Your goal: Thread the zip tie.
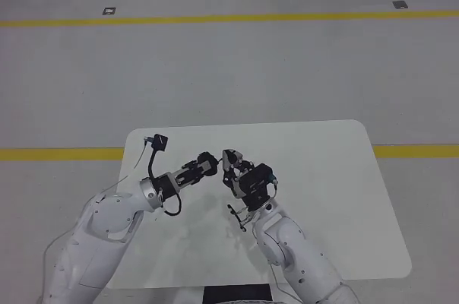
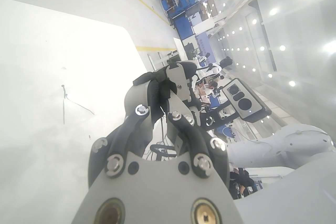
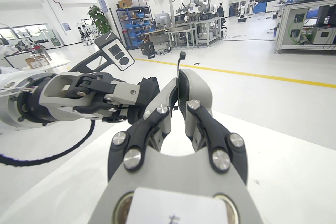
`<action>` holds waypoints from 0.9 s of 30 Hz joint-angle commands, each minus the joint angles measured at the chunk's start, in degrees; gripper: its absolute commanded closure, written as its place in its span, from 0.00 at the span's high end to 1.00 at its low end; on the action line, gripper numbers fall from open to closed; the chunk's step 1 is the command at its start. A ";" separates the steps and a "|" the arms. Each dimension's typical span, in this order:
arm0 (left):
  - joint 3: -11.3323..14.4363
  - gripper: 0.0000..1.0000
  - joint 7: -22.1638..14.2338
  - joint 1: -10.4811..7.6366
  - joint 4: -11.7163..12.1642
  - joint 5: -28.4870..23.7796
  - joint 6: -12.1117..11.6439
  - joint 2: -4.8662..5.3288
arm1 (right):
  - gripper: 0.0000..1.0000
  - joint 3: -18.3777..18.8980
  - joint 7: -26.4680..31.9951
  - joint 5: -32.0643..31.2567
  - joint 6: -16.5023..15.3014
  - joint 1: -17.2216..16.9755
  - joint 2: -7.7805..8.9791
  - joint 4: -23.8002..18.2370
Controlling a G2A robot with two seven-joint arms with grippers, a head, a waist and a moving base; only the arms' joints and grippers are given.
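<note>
**Zip tie: upright in right gripper, above surface**

Item: zip tie (image 3: pixel 179 78), black, single strap.

Position: upright, pinched by the right gripper (image 3: pixel 179 97), whose jaws press on the strap from both sides. The square head (image 3: pixel 182 54) stands free above the fingertips. The strap runs down between the ribbed pads (image 3: pixel 187 93) and is hidden below them. The tie is held in the air over the left half of the surface (image 1: pixel 328 197).

Left gripper (image 3: pixel 150 90): lies level and points at the right gripper from the side. Its black-covered tips are just beside the right gripper's nearer finger; contact cannot be told. Its jaws are pressed together, and whether any part of the tie sits between them cannot be told.

Surface: white, with rounded corners. Thin dark lines (image 2: pixel 63 104) lie on it in the left wrist view; strap or shadow cannot be told.

Surroundings: a black cable (image 3: pixel 65 149) loops under the left wrist. Beyond the surface is pale floor (image 1: pixel 214 76) with a yellow line (image 1: pixel 214 19).
</note>
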 commanded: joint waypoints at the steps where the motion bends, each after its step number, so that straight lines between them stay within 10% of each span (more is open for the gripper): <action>1: 0.05 0.00 0.00 0.03 -0.05 -0.08 -0.07 0.06 | 0.00 -0.11 0.05 -0.09 0.00 0.06 -0.01 0.00; 27: -0.42 0.00 1.71 1.81 -1.81 0.34 -0.19 0.88 | 0.00 0.39 -2.11 -2.04 0.79 -1.94 0.36 -2.17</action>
